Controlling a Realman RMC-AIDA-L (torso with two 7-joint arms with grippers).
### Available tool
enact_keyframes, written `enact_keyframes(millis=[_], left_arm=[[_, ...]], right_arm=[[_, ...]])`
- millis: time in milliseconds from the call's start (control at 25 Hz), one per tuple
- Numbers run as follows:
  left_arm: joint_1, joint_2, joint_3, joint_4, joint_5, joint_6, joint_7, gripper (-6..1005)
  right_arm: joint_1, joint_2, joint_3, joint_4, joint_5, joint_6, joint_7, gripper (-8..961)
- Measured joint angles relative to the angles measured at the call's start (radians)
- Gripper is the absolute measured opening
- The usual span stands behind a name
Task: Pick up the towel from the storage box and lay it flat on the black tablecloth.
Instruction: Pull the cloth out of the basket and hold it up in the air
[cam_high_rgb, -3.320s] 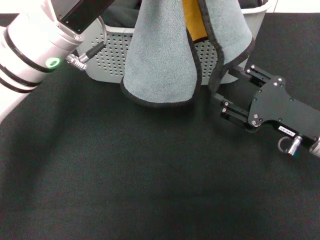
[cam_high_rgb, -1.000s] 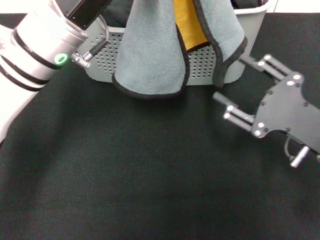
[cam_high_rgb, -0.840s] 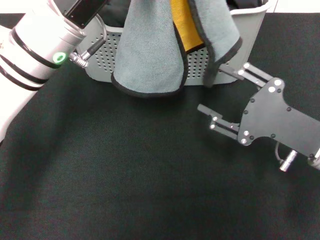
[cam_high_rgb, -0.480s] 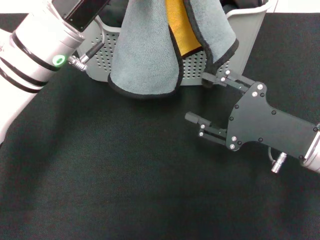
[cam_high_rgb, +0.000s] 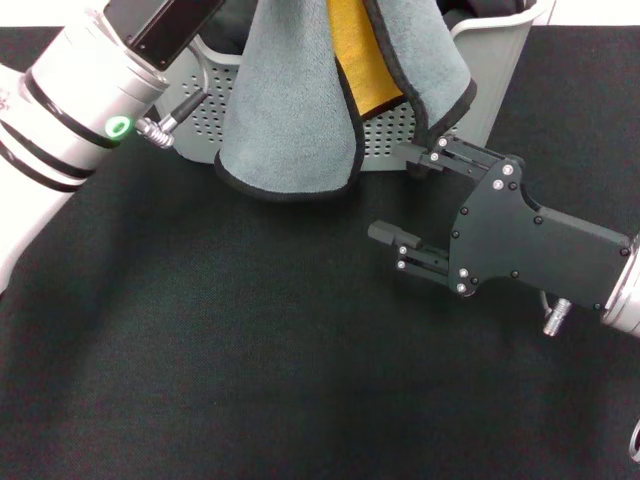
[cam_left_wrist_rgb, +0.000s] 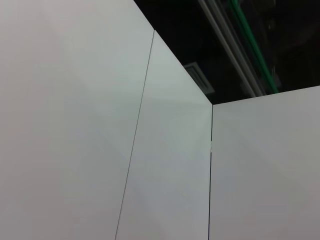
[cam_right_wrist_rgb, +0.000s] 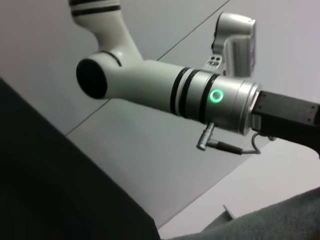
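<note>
Head view: towel (cam_high_rgb: 300, 100) above right pincer (cam_high_rgb: 408, 197).

Grey-and-orange, black-edged towel (cam_high_rgb: 290, 110); black tablecloth (cam_high_rgb: 250, 340)

- The top of the towel (cam_high_rgb: 300, 100) is cut off by the head view's upper edge, so the left claw's grip on it cannot be seen.
- Most of the storage box (cam_high_rgb: 480, 70), beyond the right claw (cam_high_rgb: 405, 195), is covered by the hanging towel.
- The box's contents cannot be made out.
</note>
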Motion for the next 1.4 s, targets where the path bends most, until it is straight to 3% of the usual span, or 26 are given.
enact_keyframes(millis=[440, 1200, 1400], left_arm=[[0.007, 0.000, -0.001, -0.005, -0.004, 0.007, -0.003, 3], [-0.004, 0.002, 0.006, -0.024, -0.038, 0.011, 0.002, 4], [-0.004, 0.001, 0.006, -0.024, -0.038, 0.011, 0.003, 4]], right_arm=[[-0.016, -0.002, 0.051, -0.077, -0.099, -0.019, 0.000, 639], [0.004, -0.002, 0.070, -0.087, -0.107, -0.074, 0.000, 630], [0.020, -0.002, 0.062, -0.079, -0.106, -0.085, 0.000, 526]])
